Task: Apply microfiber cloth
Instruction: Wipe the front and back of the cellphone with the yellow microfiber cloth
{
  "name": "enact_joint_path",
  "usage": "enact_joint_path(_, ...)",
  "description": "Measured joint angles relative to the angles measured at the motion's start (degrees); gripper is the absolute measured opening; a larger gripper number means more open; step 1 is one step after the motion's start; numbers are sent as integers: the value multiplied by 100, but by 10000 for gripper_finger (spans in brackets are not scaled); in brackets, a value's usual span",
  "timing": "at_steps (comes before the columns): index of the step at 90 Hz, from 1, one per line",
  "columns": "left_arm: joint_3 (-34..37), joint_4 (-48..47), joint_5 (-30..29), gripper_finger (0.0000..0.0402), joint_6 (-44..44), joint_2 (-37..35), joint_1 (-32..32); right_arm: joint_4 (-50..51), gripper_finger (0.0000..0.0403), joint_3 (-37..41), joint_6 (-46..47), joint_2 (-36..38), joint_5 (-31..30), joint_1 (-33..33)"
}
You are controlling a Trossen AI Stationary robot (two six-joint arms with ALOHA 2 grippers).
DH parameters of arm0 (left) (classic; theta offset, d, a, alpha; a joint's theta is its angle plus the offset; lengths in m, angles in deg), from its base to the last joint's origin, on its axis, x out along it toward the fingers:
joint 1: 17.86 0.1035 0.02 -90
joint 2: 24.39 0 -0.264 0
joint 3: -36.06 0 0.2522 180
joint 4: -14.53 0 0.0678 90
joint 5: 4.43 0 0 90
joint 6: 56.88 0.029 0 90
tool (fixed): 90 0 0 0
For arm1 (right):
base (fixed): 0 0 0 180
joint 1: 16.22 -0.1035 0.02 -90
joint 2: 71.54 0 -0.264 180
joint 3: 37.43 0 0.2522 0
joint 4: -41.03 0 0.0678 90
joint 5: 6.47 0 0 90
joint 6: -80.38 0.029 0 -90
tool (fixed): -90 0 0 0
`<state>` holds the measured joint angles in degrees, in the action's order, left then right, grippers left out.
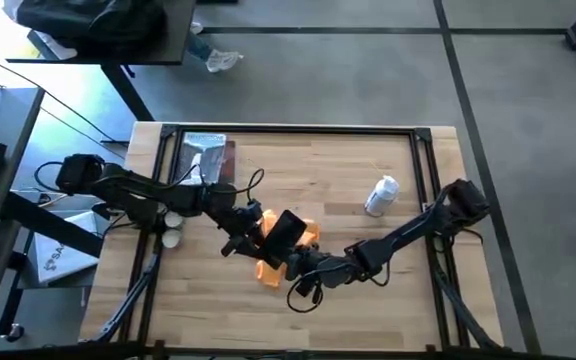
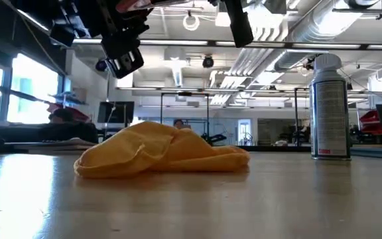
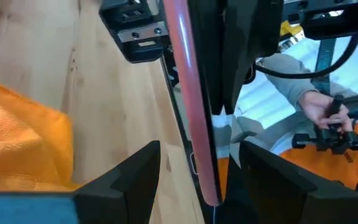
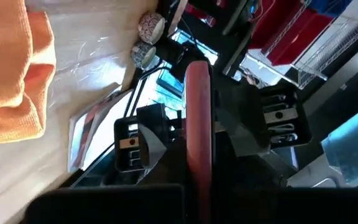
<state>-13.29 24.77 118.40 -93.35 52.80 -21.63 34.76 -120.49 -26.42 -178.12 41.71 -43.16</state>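
Microfiber cloth [image 1: 268,268]: orange-yellow, lying crumpled on the wooden table [image 1: 388,290] near its middle; in the high view largely covered by the phone and both grippers, only its edges showing. The low view shows it resting flat on the tabletop in a low heap.
Phone [image 1: 283,232]: dark slab held above the cloth, between the two grippers; seen edge-on in both wrist views, with a reddish rim.
Left gripper [image 1: 248,226]: at one end of the phone, fingers open on either side of it.
Right gripper [image 1: 302,262]: at the phone's opposite end; its fingers are closed on the phone's edge.
Spray can [image 1: 380,196]: upright, well apart from the cloth, toward the right arm's side.
Silvery packet [image 1: 206,160]: at the table's far edge, partly behind the left arm.
Person: one hand [image 3: 321,109] visible beyond the table in the left wrist view; remainder cut off.
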Motion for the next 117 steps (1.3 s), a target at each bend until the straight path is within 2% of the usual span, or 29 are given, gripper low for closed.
enact_joint_path(11, 0, 25, 149, 192, -23, 0, 0, 0, 0, 0, -18, 0, 7, 2)
enact_joint_path(21, 0, 44, 202, 171, -42, -1, -1, -2, 0, 0, -33, 0, 5, 2)
enact_joint_path(64, 0, 389, 399, 16, 9, 2, 2, -147, 5, 0, -514, 2, 39, -4)
enact_joint_path(104, 7, 481, 380, 13, 271, 2, 31, -136, 84, 0, -234, 2, 37, -85)
enact_joint_path(117, 4, 522, 602, 12, 308, -22, 190, -149, 113, 0, 53, 2, -13, -188)
